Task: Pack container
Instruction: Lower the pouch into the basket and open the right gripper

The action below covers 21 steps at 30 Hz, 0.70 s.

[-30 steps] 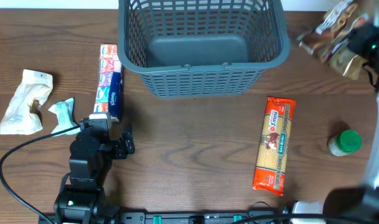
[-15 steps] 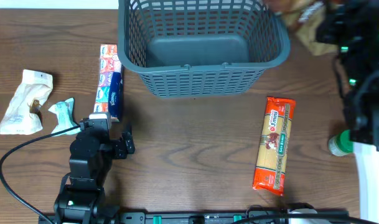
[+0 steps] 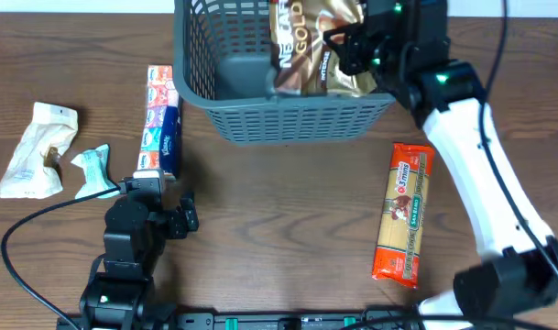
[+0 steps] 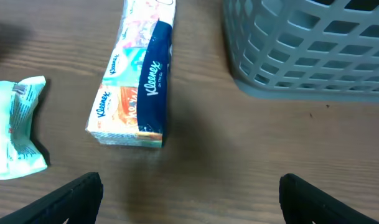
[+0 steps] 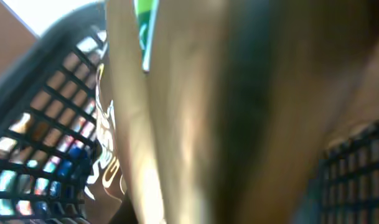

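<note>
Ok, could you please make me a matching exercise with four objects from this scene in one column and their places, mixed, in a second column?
Things:
1. gold bag
2. tissue pack
3. pasta packet
4. white bag

Places:
A. far left of the table
B. over the basket, held by the right gripper
C. just left of the basket
D. right of centre, nearer than the basket

Pairs: 1-B, 2-C, 3-D, 4-A

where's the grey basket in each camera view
Overhead: basket at top centre.
Left wrist: its corner fills the upper right.
Right wrist: its lattice wall shows at far left, beside the gold bag.
Shared landmark: Kleenex pack just left of the basket, in overhead and left wrist.
</note>
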Each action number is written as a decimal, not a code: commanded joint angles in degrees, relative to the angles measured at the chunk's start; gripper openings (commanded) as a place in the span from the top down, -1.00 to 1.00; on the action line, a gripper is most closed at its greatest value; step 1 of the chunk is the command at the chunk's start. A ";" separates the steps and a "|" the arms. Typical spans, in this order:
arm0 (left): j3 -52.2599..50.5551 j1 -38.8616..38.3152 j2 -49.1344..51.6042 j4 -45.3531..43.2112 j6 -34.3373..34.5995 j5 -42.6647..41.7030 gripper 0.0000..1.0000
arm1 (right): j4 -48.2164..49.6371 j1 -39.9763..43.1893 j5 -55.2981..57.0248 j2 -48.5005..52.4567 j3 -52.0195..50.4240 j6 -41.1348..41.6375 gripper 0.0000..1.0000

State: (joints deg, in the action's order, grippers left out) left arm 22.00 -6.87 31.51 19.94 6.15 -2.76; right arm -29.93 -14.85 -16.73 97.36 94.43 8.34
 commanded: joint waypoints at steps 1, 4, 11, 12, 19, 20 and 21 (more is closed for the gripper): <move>1.92 -0.17 0.24 0.22 -0.24 0.57 -0.79 | -0.74 -0.04 -2.47 2.78 1.92 -0.20 0.97; 1.92 -0.17 0.24 0.24 -0.24 0.57 -0.79 | -2.56 -0.02 -2.60 6.91 1.92 0.24 0.98; 1.92 -0.17 0.24 0.24 -0.24 0.59 -0.80 | -4.20 0.02 -2.58 11.52 1.92 0.46 0.97; 1.92 -0.17 0.24 0.24 -0.24 0.59 -0.80 | -4.35 0.13 -2.36 11.76 1.92 0.52 0.97; 1.92 -0.17 0.24 0.24 -0.24 0.57 -0.80 | -5.66 0.57 -2.45 11.58 1.95 0.17 0.35; 1.92 -0.17 0.24 0.24 -0.24 0.59 -0.80 | -5.64 0.57 -3.65 11.32 1.95 -0.83 0.17; 1.92 -0.17 0.24 0.24 -0.24 0.59 -0.80 | -5.38 0.59 -5.20 10.91 2.03 -1.64 -0.01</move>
State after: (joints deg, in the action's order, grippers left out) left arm 22.00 -6.87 31.51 20.03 6.17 -2.74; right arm -35.86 -14.46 -17.17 111.57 94.45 8.67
